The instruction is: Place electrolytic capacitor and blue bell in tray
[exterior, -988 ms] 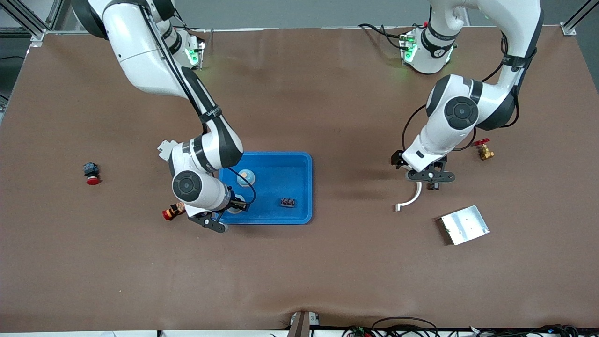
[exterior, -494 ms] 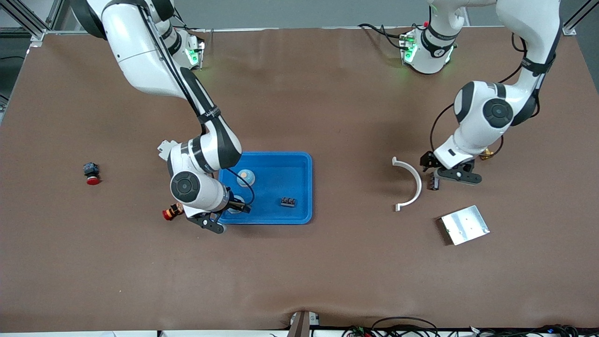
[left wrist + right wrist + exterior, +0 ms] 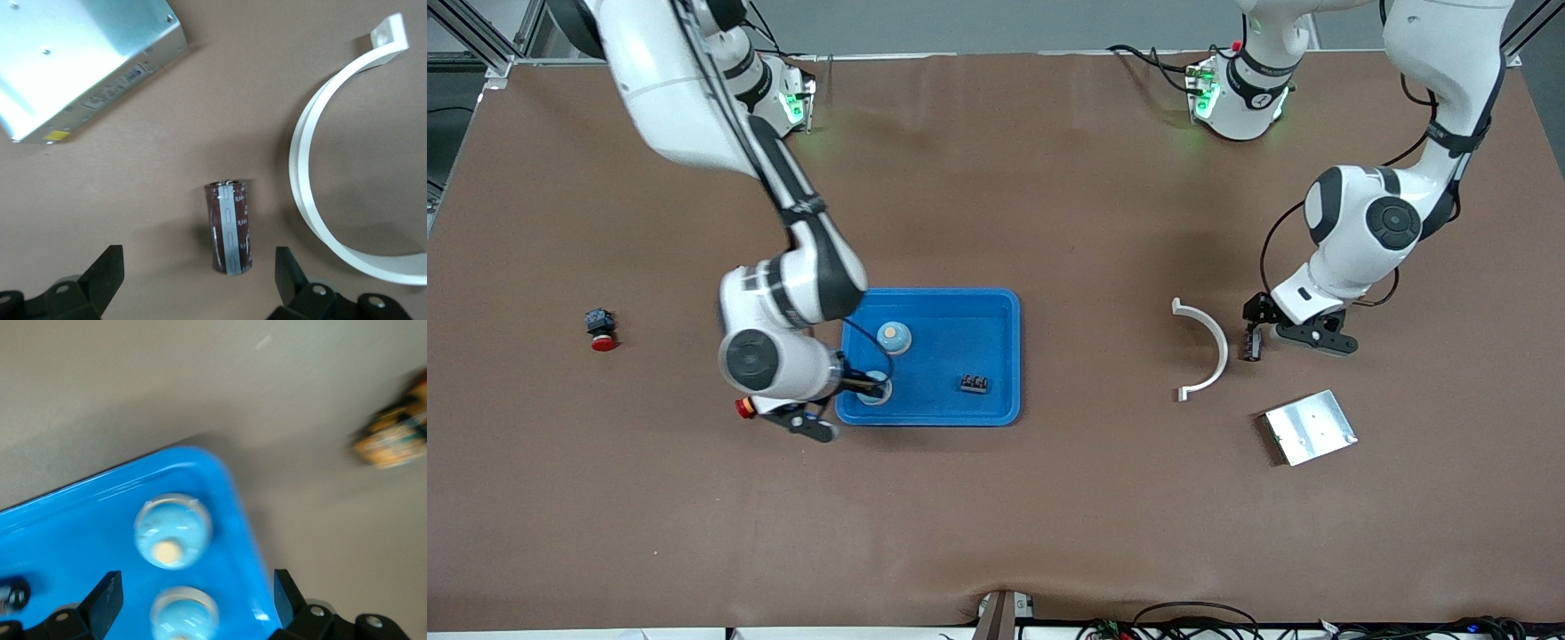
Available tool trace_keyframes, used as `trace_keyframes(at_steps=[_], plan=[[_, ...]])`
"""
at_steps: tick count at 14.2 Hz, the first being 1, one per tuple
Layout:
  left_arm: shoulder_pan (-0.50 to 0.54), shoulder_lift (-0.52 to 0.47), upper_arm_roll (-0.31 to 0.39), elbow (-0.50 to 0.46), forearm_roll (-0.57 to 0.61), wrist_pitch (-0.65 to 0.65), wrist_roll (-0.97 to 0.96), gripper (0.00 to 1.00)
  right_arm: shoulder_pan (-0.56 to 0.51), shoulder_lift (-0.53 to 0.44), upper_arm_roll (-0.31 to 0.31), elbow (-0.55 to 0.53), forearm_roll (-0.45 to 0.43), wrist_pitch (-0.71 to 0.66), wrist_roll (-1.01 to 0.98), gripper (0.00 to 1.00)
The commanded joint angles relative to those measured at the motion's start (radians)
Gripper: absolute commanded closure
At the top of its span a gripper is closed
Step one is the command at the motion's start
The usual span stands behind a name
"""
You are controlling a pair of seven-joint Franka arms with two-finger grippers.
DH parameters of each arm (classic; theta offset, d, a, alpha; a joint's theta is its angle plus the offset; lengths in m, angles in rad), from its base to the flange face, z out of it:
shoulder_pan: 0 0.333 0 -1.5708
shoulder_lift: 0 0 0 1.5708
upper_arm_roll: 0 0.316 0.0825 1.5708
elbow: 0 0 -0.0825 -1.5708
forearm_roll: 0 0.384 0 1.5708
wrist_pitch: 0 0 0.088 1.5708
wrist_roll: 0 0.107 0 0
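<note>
Worktop (image 3: 996,498) covered in brown material carries everything in view. The blue tray (image 3: 996,307) lies toward the right arm's end, and inside it sit two blue bells: one (image 3: 894,337) farther from the front camera, the other (image 3: 874,389) nearer, close to the tray's corner. A small dark part (image 3: 975,384) also rests in the tray, apart from the bells.

The right gripper (image 3: 193,607) hangs over that corner of the tray above the nearer bell, its fingers (image 3: 107,597) spread apart and holding nothing. Just outside the tray, a red-capped button (image 3: 743,408) shows beside the right arm's wrist. Another red-and-black button (image 3: 600,328) lies well apart, farther toward that end.

Toward the left arm's end, the electrolytic capacitor (image 3: 230,227) lies on the worktop, outside the tray, beside a white curved bracket (image 3: 1205,351). The left gripper (image 3: 197,280) is over the capacitor with its fingers (image 3: 110,270) spread wide on either side, not touching it. A silver metal plate (image 3: 1310,428) lies nearer the front camera.
</note>
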Motion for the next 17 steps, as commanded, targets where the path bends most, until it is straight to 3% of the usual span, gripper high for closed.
trace_keyframes(at_steps=[1,6,8,9,12,13,14,17], plan=[[0.006,0.052,-0.006,-0.003,-0.004,0.076,-0.002,0.00,-0.138,-0.175,-0.003,-0.032,-0.028,-0.142,-0.196,0.00],[0.006,0.102,-0.005,0.001,-0.005,0.124,-0.006,0.00,-0.295,-0.387,-0.010,-0.028,-0.164,-0.257,-0.445,0.00],[0.023,0.110,-0.006,0.003,-0.004,0.124,-0.012,0.00,-0.344,-0.460,-0.008,-0.028,-0.178,-0.279,-0.460,0.00],[0.024,0.110,-0.006,0.003,-0.004,0.124,-0.022,0.05,-0.367,-0.494,-0.007,-0.029,-0.180,-0.295,-0.462,0.00],[0.026,0.116,-0.005,0.007,-0.005,0.124,-0.031,0.51,-0.412,-0.543,0.002,-0.028,-0.178,-0.323,-0.463,0.00],[0.024,0.116,-0.005,0.009,-0.005,0.124,-0.031,0.72,-0.430,-0.545,0.013,-0.028,-0.178,-0.325,-0.463,0.00],[0.024,0.116,-0.005,0.007,-0.005,0.122,-0.045,1.00,-0.442,-0.545,0.022,-0.029,-0.178,-0.326,-0.468,0.00],[0.024,0.112,-0.006,0.015,-0.004,0.102,-0.187,1.00,-0.436,-0.540,0.030,-0.009,-0.186,-0.397,-0.521,0.00]])
